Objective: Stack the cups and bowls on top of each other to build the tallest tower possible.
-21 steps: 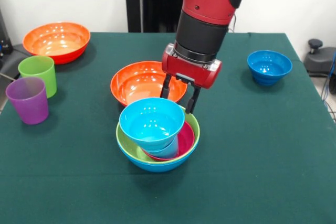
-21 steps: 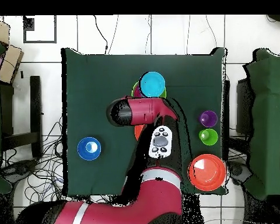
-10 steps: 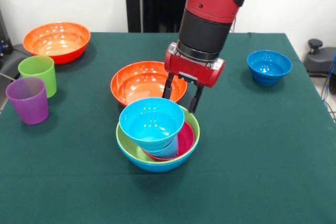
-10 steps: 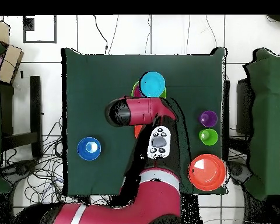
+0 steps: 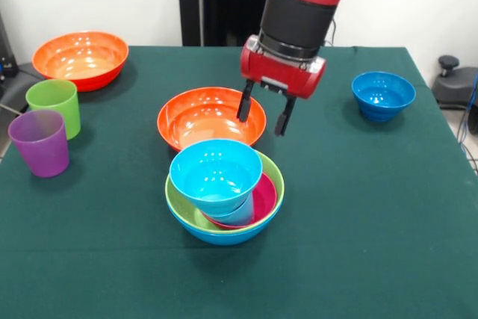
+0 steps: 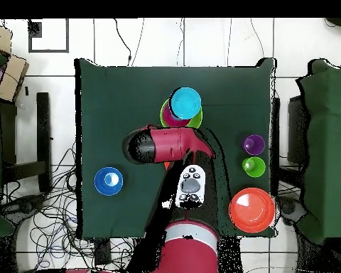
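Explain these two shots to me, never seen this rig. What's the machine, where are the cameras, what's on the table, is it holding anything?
It is a single red and black robot arm whose gripper has two dark fingers; they are open and hold nothing, hanging above an orange bowl. One picture looks across the green table toward the robot; the other looks straight down from above, where the arm hides much of the middle. In front of the gripper stands the tower: a blue bowl, a lime green one, a magenta one, then a light blue cup and a tilted cyan bowl on top. Loose around it: a second orange bowl, a green cup, a purple cup and a small dark blue bowl.
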